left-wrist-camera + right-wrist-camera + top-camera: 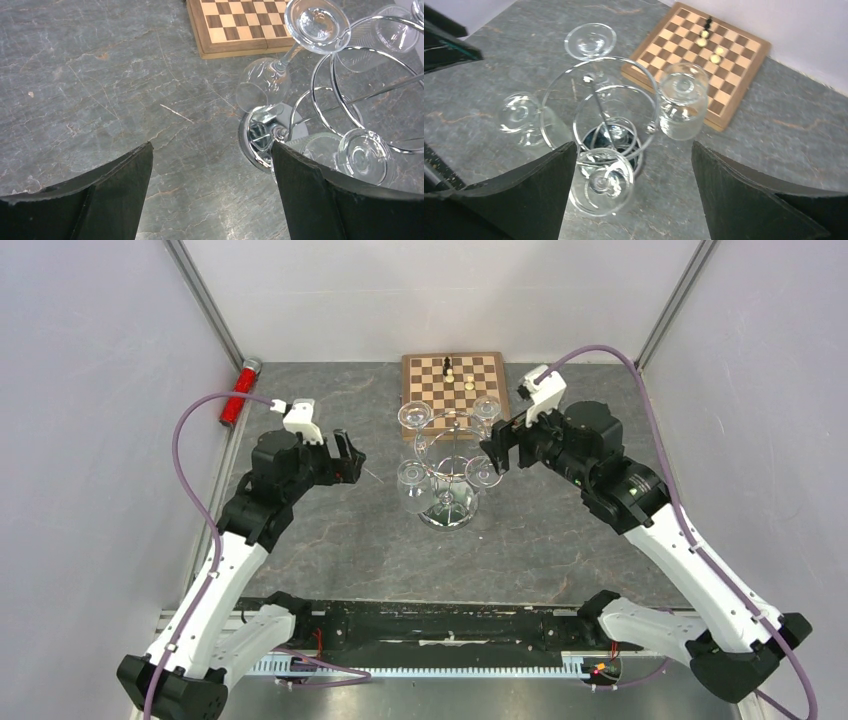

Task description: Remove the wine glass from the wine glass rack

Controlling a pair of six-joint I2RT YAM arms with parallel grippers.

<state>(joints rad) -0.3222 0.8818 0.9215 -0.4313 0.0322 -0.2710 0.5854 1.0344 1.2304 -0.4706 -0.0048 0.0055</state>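
The chrome wine glass rack point(447, 502) stands mid-table with several clear wine glasses hanging upside down from its loop arms. The nearest glasses hang at the left point(411, 476) and at the right point(481, 472). My left gripper point(350, 455) is open and empty, left of the rack. In its wrist view point(211, 147) the rack's mirrored base point(252, 142) lies just beside the right finger point(320, 200). My right gripper point(498, 450) is open and empty, close to the rack's right side. In its wrist view point(634, 147) one glass's foot point(601, 182) sits by the left finger point(524, 200), untouched.
A wooden chessboard point(455, 380) with a few pieces lies behind the rack, also in the right wrist view point(704, 55). A red cylinder point(238, 392) lies at the far left edge. Walls enclose the grey stone tabletop point(330, 540) on three sides.
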